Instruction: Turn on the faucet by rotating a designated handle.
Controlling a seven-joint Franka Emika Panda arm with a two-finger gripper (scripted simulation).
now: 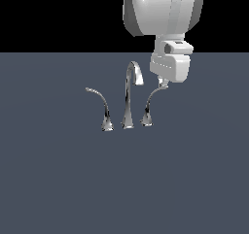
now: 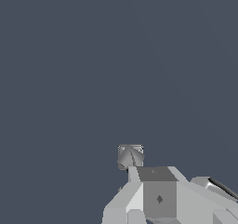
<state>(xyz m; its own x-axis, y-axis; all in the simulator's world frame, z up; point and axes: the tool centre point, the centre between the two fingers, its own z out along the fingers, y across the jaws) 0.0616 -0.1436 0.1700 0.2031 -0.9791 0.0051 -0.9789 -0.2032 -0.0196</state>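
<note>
The faucet (image 1: 128, 99) stands mid-floor; its handle (image 1: 150, 107), the stubby lever at three o'clock from the spout (image 1: 130, 92), looks rigid, slick chrome that pivots on its foot, so pushing near the curved tip seems best. The arm comes down from twelve o'clock, gripper (image 1: 163, 86) touching that tip; I cannot tell whether its jaws are parted or closed

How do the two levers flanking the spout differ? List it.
The handle on the exterior view's right is shorter and rises steeply, its tip at the gripper; the longer lever on the exterior view's left sweeps wide and stands free of the arm. The handle stands closer to the spout. Both are shiny chrome with flared feet.
</note>
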